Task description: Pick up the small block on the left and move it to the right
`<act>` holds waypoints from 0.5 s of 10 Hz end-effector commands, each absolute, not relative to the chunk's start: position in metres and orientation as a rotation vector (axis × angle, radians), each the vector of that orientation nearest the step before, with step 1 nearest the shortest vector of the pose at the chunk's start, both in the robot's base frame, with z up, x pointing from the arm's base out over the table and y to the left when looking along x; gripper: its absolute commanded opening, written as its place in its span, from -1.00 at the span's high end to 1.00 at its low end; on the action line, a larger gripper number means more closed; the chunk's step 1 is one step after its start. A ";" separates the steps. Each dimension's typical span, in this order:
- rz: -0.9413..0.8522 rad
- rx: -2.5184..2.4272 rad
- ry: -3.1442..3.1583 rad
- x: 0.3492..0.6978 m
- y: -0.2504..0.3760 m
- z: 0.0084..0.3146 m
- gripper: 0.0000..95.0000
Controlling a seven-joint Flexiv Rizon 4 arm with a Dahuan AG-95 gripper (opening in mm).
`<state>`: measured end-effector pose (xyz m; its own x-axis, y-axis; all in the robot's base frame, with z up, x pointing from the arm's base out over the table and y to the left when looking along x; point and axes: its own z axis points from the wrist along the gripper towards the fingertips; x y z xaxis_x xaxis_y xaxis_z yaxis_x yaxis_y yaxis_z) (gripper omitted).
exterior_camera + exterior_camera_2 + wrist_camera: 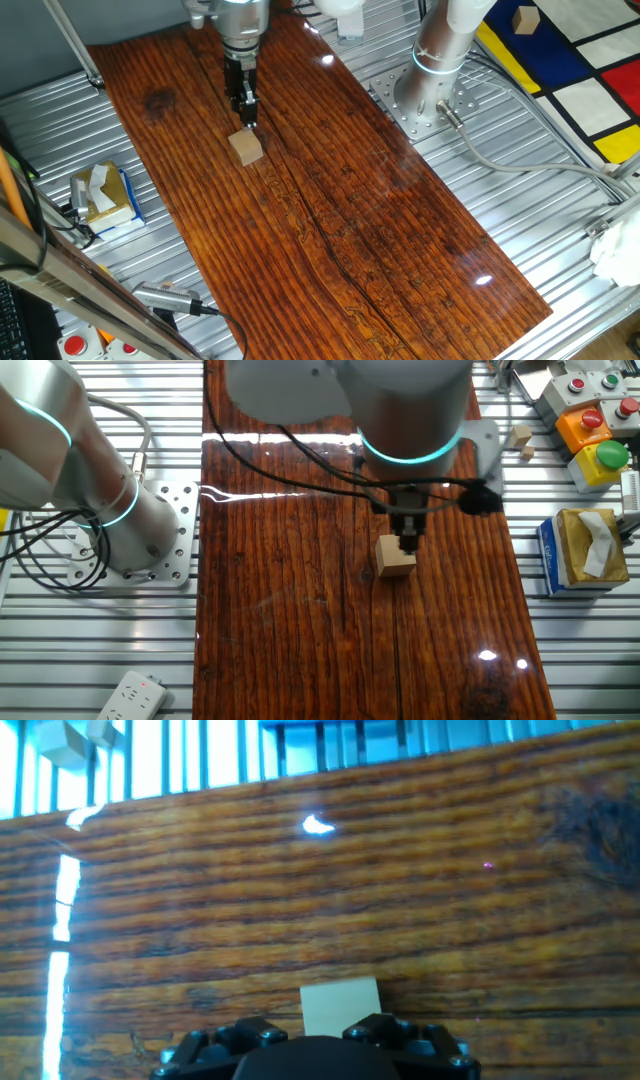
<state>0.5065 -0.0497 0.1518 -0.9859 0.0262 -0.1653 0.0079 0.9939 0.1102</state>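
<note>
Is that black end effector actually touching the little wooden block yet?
No, not yet. In one fixed view the end effector tips seem to sit right at the small block's top edge, and the other fixed view overlaps them; but it is still above the block, though how far above cannot be told.

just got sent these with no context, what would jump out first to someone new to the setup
The glossy, dark red-brown striped wooden board fills the middle of the metal table, and on it sits one small tan block. The arm's end effector hangs right above the block, not touching it; how far clear of its top it is cannot be told. Off the board's edge, a yellow-and-blue tissue box adds the other splash of colour.
</note>
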 end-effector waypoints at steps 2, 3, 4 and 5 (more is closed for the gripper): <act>0.210 0.012 2.967 0.516 -0.051 0.144 -0.60; 0.226 0.007 2.968 0.518 -0.052 0.140 -0.60; 0.229 0.001 2.976 0.521 -0.052 0.137 -0.60; 0.230 0.003 2.978 0.523 -0.053 0.133 -0.60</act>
<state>0.5246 -0.0523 0.1311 -0.9890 0.0108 -0.1476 -0.0127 0.9874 0.1574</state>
